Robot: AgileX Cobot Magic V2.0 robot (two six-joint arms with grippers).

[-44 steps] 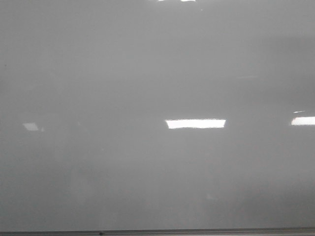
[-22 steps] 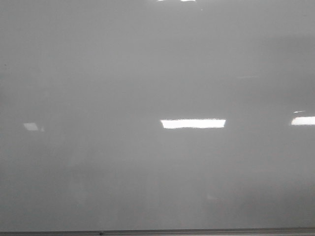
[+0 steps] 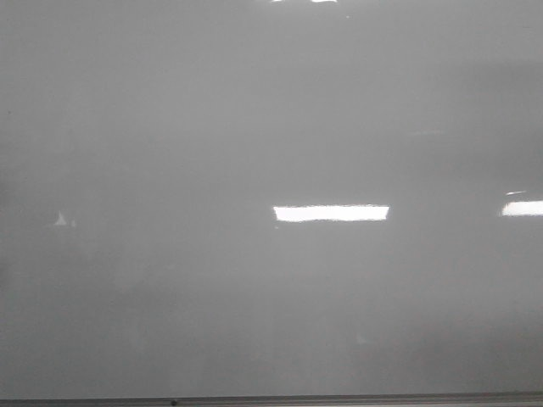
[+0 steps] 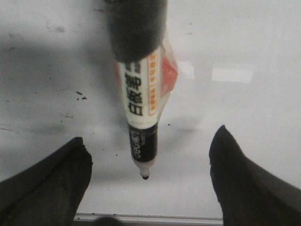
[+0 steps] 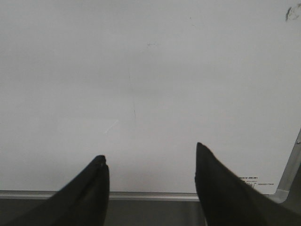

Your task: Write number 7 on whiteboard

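The whiteboard (image 3: 254, 127) fills the front view, glossy grey-white. No black number 7 shows on it in any view. In the left wrist view a white and black marker (image 4: 140, 101) hangs from a dark holder above the jaws, cap off, its black tip (image 4: 145, 177) pointing at the board (image 4: 254, 42) near the frame edge. My left gripper (image 4: 149, 134) is open, its fingers wide apart either side of the marker, not touching it. My right gripper (image 5: 149, 150) is open and empty over the board (image 5: 141, 56), where only a faint grey trace (image 5: 134, 101) shows.
The board's thin grey metal frame runs along its lower edge (image 3: 339, 398) (image 4: 150, 218) (image 5: 150, 194), with a corner (image 5: 288, 181) and a small label (image 5: 248, 178). Bright light reflections (image 3: 331, 213) lie on the board. Small black specks (image 4: 81, 95) and a smudge (image 5: 292, 14) mark it.
In the front view the central light reflection has lengthened to the left, and the small reflection at the left has shrunk to a sliver as that side darkened.
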